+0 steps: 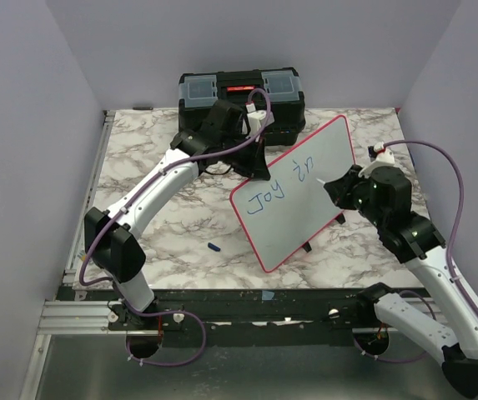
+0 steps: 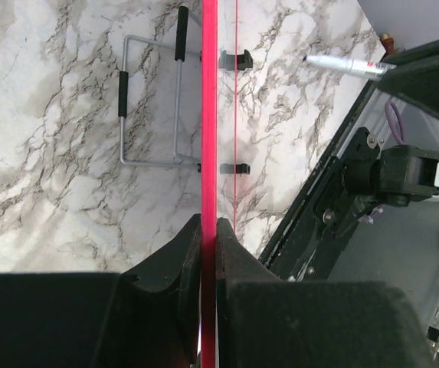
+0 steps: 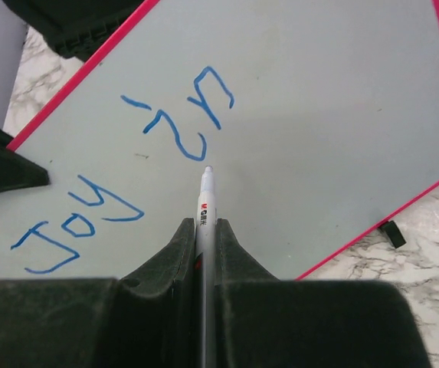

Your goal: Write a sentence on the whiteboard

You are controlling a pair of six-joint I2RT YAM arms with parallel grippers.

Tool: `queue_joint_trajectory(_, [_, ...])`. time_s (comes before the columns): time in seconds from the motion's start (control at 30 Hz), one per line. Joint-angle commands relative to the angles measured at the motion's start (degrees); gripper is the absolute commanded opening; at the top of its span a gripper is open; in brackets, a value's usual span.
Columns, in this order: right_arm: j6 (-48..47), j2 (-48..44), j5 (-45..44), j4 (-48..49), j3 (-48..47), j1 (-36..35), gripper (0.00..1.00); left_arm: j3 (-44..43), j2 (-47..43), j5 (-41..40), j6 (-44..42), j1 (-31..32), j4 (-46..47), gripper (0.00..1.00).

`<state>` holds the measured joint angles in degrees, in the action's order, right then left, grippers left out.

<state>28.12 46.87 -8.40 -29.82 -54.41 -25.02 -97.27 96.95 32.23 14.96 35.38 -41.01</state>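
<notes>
The whiteboard [image 1: 305, 179], white with a red-pink rim, stands tilted on the marble table and carries blue writing, "Joy" and a second short word. My left gripper [image 1: 258, 167] is shut on the board's upper left rim, which shows edge-on in the left wrist view [image 2: 209, 115]. My right gripper [image 1: 336, 187] is shut on a white marker [image 3: 204, 201], whose tip points at the board face [image 3: 319, 100] just below the second word. The marker also shows in the left wrist view [image 2: 349, 65]. Whether the tip touches the board is unclear.
A black toolbox [image 1: 243, 96] stands at the back behind the board. A small blue cap [image 1: 214, 247] lies on the table to the left of the board. The board's wire stand [image 2: 150, 115] and black feet [image 3: 391, 233] rest on the marble.
</notes>
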Motion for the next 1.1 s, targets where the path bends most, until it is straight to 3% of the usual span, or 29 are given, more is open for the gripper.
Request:
queue_joint_trajectory(0.0, [0.0, -1.3, 11.5, 1.9, 2.4, 0.2, 0.01, 2.2, -1.8, -1.6, -0.7, 1.0, 0.1, 0.0])
queue_joint_trajectory(0.43, [-3.2, -5.0, 28.1, 7.3, 7.9, 0.1, 0.01, 6.3, -2.5, -6.0, 2.9, 0.9, 2.6, 0.0])
queue_joint_trajectory(0.63, [-2.3, -4.2, 29.3, 7.7, 8.8, -0.3, 0.01, 9.7, -3.5, -7.2, 3.6, 0.7, 4.2, 0.0])
queue_joint_trajectory(0.93, [-1.5, -2.3, 22.8, 8.1, 9.3, -5.9, 0.01, 13.4, -3.6, -6.9, 3.9, -0.2, 6.6, 0.0])
queue_joint_trajectory(1.07, [-1.6, 0.5, 9.4, 6.1, 7.2, -17.6, 0.01, 13.4, -1.8, -5.7, 3.2, -1.1, 7.9, 0.0])
